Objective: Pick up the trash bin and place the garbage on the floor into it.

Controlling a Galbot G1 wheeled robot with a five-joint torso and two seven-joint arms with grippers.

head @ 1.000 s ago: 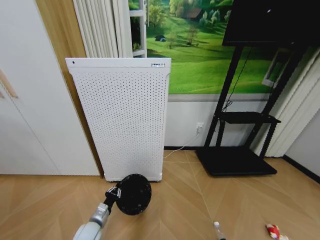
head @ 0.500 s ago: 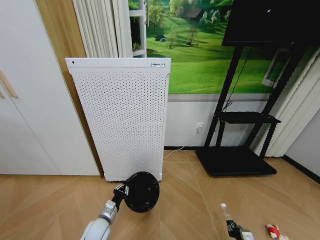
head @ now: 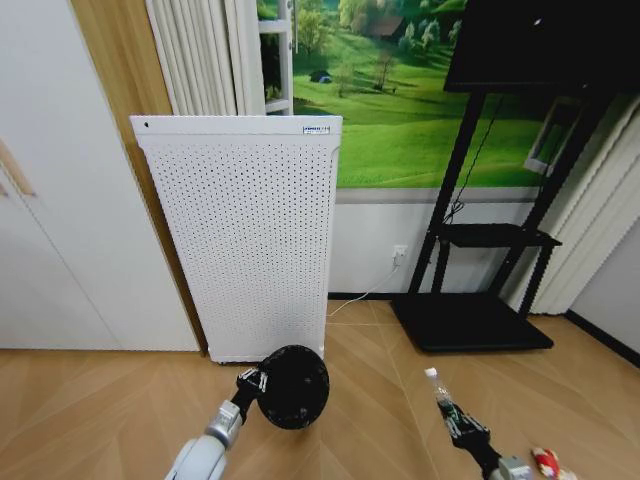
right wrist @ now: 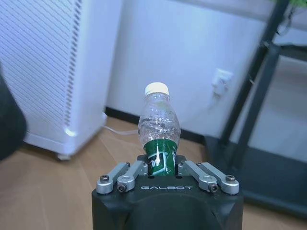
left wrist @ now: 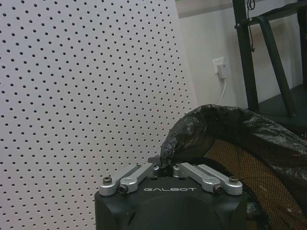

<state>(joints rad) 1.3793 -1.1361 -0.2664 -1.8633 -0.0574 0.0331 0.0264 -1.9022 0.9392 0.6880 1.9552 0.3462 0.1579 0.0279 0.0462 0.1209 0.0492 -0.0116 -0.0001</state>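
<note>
"GALBOT" on both grippers: left (left wrist: 164, 164) pinching bin (head: 294, 386), right (right wrist: 162, 165) w/ green-label bottle (right wrist: 159, 127).

Both hands (head: 252, 383) (head: 453, 417) clamped, raised.

Layout, floor before the wall.
Trash bin (head: 293, 386) held off the floor by left gripper (head: 252, 382), just before the perforated appliance (head: 240, 230). Bottle (head: 437, 389) in right gripper (head: 456, 421), right of bin. A wrapper, probably, (head: 545, 461) on floor far right. Stand (head: 472, 320) behind.
</note>
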